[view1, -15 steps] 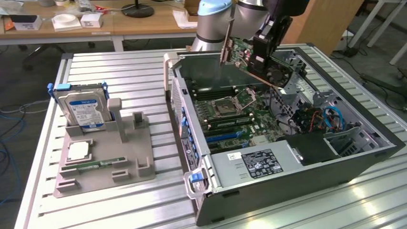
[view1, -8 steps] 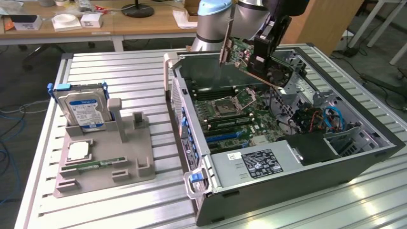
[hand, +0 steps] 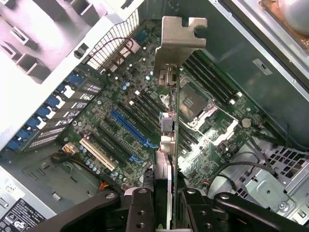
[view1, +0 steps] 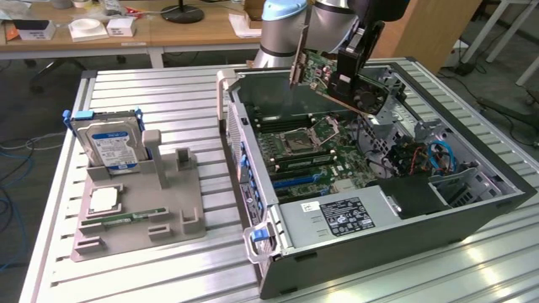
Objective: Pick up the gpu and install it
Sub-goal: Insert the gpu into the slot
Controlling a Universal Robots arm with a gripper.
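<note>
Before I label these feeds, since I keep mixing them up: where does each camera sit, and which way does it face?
Exterior view: off the arm, raised beside the table, looking down into the open computer case; the arm shows above the case.
Wrist view: on the wrist, looking along the gpu onto the motherboard; the claw, shut on the gpu, shows.
Shared: gpu, motherboard, case interior.

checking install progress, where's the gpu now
The gpu is gripped by the hand in the air above the open computer case and its motherboard, top centre of the exterior view.
</note>
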